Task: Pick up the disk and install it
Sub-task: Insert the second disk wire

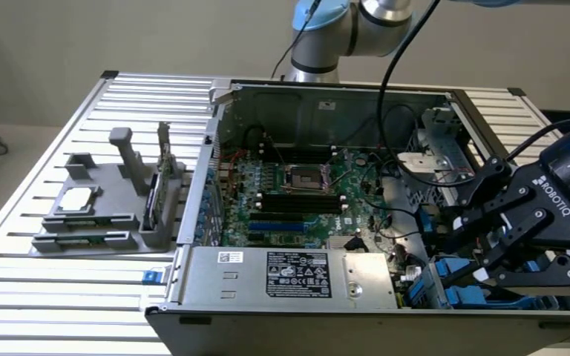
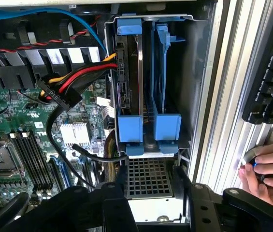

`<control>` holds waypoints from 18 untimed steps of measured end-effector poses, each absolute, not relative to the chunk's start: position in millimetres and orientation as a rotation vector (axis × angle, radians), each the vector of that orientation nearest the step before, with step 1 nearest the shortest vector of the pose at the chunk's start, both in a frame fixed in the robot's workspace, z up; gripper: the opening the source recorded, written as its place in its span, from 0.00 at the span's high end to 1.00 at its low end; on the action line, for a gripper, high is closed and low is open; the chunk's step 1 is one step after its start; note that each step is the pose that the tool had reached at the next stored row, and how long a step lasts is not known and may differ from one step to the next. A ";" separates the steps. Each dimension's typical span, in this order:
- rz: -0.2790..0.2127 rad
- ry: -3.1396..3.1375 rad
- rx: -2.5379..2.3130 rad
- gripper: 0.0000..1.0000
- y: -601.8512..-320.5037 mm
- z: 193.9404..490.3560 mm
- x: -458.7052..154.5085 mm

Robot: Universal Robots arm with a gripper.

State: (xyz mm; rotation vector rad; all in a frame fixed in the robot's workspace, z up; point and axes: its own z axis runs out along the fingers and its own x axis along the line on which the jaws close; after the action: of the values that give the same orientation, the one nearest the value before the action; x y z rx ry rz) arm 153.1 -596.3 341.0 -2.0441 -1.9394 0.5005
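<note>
Gripper (image 1: 483, 259) hangs over the drive cage at the exterior view's right, at about 4 o'clock from the motherboard (image 1: 295, 196). Its black fingers (image 2: 119, 186) stand spread apart and hold nothing; in the wrist view the two tips sit on either side of a perforated metal grid (image 2: 148, 176), just beside the near end of the cage.

Disk (image 2: 129, 77) sits on its edge inside the cage (image 2: 187, 87), in the slot nearer the motherboard. Blue rails (image 2: 129, 128) hold it at both ends. A second blue carrier (image 2: 167, 72) stands beside it in the next slot, and whether this one contains anything I cannot tell. A power cable (image 2: 71, 82) with red, yellow and black wires comes to the side of the disk.

Computer case (image 1: 205, 148) lies open on a slatted metal table (image 1: 67, 274). The grey power supply (image 1: 295, 276) is at 6 o'clock from the motherboard. A grey fixture (image 1: 107, 211) stands on the table at 9 o'clock from the case.

In the wrist view a keyboard (image 2: 271, 72) lies on the table beyond the cage, and a person's hand (image 2: 269, 171) holds a small round knob (image 2: 251, 157).
</note>
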 end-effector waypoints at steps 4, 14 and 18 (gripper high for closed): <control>0.501 -1.939 -2.044 0.68 -596.2 341.6 153.1; 0.499 -1.939 -2.043 0.68 -595.2 374.6 155.2; 0.499 -1.939 -2.043 0.68 -595.2 392.7 155.7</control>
State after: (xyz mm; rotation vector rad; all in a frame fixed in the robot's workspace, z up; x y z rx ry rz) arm 155.7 -595.2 392.7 -2.0428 -1.9388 0.4992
